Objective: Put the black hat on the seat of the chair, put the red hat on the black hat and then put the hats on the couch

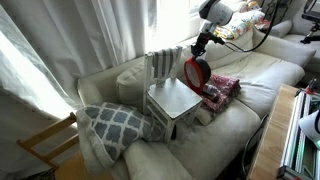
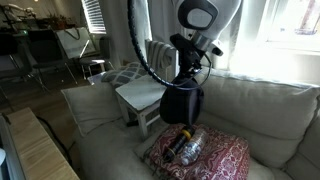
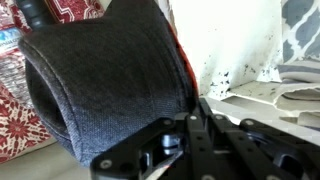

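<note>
Jaws of the gripper (image 2: 186, 82) clamp black hat (image 2: 180, 106) plus red hat (image 1: 196, 72) (two, stacked) mid-frame; one chair (image 2: 135, 97) left, one red cloth (image 2: 225, 158) below.

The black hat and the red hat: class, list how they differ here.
Colour: the black hat is dark, the red hat bright red. Visibility: the black hat fills the wrist view; the red hat is just a thin edge behind it. Shared: both hang from the gripper, above the couch.
</note>
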Robot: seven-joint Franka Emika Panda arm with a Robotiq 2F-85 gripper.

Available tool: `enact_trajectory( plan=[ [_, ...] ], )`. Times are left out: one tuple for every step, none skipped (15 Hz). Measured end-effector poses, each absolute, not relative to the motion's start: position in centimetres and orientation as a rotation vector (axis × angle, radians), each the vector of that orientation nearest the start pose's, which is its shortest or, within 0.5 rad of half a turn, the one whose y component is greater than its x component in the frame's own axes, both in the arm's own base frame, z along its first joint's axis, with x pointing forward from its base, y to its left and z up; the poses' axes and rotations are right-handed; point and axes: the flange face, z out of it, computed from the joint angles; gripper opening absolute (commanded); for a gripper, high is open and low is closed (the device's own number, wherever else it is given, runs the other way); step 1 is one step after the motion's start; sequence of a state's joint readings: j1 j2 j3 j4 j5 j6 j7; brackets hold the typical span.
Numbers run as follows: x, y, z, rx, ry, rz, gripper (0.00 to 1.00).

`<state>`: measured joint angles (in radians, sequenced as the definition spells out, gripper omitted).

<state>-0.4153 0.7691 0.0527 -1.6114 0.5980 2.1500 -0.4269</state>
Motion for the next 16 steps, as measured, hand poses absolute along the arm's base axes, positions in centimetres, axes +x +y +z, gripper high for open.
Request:
enact_trajectory(
  plan=[
    [63.8,-22.4,15.8,-2.53,0.439,0.029,0.01],
    [64.1,-22.7,15.4,-2.493,0.439,0.04,0.01],
    [64.4,-22.9,15.1,-2.448,0.439,0.054,0.01],
    [64.7,-23.1,14.9,-2.405,0.435,0.07,0.01],
    [64.9,-23.2,14.7,-2.363,0.432,0.084,0.01],
    [65.1,-23.4,14.5,-2.326,0.429,0.096,0.01],
    [65.4,-23.7,14.2,-2.294,0.431,0.101,0.01],
    [65.5,-24.1,13.7,-2.264,0.441,0.098,0.05],
    [65.7,-24.6,13.0,-2.235,0.464,0.084,0.05],
    [65.7,-25.0,12.2,-2.214,0.483,0.075,0.05],
    [65.8,-25.4,11.5,-2.202,0.495,0.071,0.05],
    [65.8,-25.5,11.0,-2.196,0.501,0.068,0.05],
    [65.9,-25.6,10.8,-2.194,0.503,0.066,0.01],
    [65.9,-25.6,10.8,-2.194,0.502,0.064,0.01],
    [66.0,-25.6,10.8,-2.196,0.501,0.064,0.01],
    [65.9,-25.5,10.8,-2.193,0.5,0.07,0.01]
  ],
)
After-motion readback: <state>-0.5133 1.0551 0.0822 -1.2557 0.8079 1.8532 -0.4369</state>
